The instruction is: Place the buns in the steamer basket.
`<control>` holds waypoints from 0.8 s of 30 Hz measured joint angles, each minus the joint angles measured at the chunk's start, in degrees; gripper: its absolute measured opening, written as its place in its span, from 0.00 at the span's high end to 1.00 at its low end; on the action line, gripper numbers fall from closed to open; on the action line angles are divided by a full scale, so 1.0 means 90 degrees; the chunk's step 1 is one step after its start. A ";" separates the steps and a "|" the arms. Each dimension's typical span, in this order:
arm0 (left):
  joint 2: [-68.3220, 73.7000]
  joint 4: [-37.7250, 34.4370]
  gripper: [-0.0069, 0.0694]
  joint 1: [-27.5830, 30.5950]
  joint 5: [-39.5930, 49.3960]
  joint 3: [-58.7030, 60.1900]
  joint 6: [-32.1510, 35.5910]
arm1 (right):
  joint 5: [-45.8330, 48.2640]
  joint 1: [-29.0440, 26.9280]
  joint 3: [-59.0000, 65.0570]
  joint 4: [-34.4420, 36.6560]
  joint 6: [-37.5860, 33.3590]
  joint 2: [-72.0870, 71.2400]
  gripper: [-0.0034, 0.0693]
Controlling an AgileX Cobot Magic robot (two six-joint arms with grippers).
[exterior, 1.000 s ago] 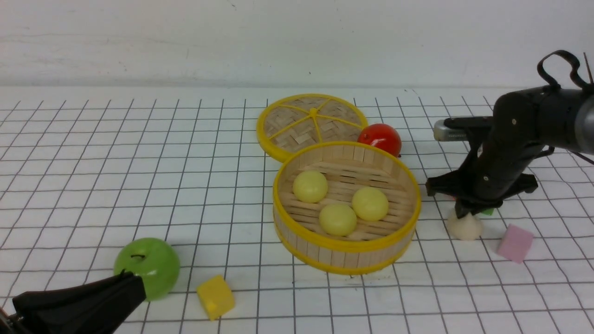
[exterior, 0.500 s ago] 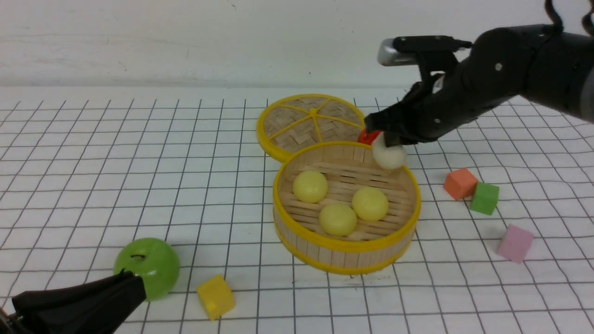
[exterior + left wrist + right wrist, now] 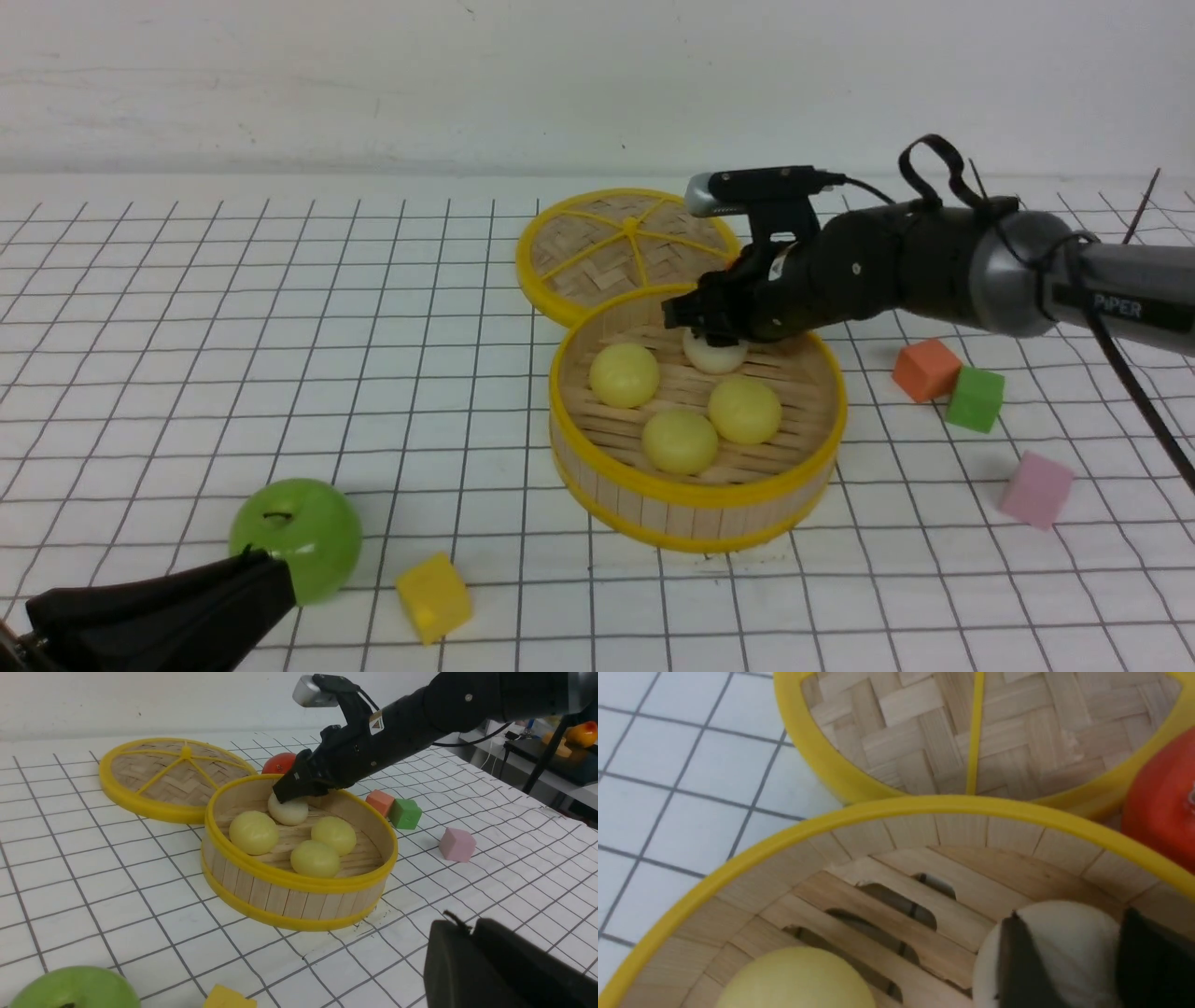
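- Right arm [image 3: 878, 271]: a rounded, matt black shell set with a few small pale screws.
- Behind the shell sits a smooth grey metal sleeve [image 3: 1018, 271]. Beyond it is a darker grey link printed with the white word "PIPER" [image 3: 1116, 306].
- A silver-grey camera block [image 3: 738, 191] with a rounded end sits on a black bracket.
- A black cable [image 3: 934, 140] makes a loop over the shell.
- A small white-and-orange sticker [image 3: 376, 716] is stuck on the black casing.
- Fingers [image 3: 1020, 966] of the right arm: flat, matt black and tapered.
- Left arm [image 3: 159, 616]: only a matt black, wedge-shaped casing shows, with a small black tab at its tip.
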 joint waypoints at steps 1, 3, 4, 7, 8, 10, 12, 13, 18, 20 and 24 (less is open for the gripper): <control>0.0000 0.0000 0.84 0.0000 0.0000 0.0000 0.0000 | 0.0137 0.0000 0.0000 0.0000 0.0000 -0.0095 0.42; 0.0000 0.0000 0.84 0.0000 0.0000 0.0000 0.0000 | 0.0587 0.0000 0.0000 -0.0074 0.0000 -0.0457 0.32; 0.0000 0.0000 0.84 0.0000 0.0000 0.0000 0.0000 | 0.0830 0.0000 0.0000 -0.0089 0.0000 -0.0639 0.30; 0.0000 0.0000 0.84 0.0000 0.0000 0.0000 0.0000 | 0.1729 0.0000 0.0000 -0.0124 0.0047 -0.1458 0.29; 0.0000 0.0000 0.84 0.0000 0.0000 0.0000 0.0000 | 0.2091 0.0000 0.0000 -0.0147 0.0047 -0.1717 0.30; 0.0000 0.0000 0.84 0.0000 0.0000 0.0000 0.0000 | 0.2947 0.0000 0.0115 -0.0206 0.0049 -0.2395 0.36; 0.0000 0.0000 0.84 0.0000 0.0000 0.0000 0.0000 | 0.3692 0.0000 0.0452 -0.0262 0.0111 -0.3084 0.48; 0.0000 0.0000 0.84 0.0000 0.0000 0.0000 0.0000 | 0.3948 0.0000 0.0695 -0.0268 0.0202 -0.3425 0.55; 0.0000 0.0000 0.83 0.0000 0.0000 0.0000 0.0000 | 0.4331 0.0000 0.2186 -0.0283 0.0686 -0.5060 0.87; 0.0000 0.0000 0.82 0.0000 0.0000 0.0000 0.0000 | 0.4372 0.0000 0.2807 -0.0283 0.0745 -0.5786 0.96; 0.0000 0.0000 0.82 0.0000 0.0000 0.0000 0.0000 | 0.4598 0.0000 0.3715 -0.0221 0.0803 -0.7211 0.98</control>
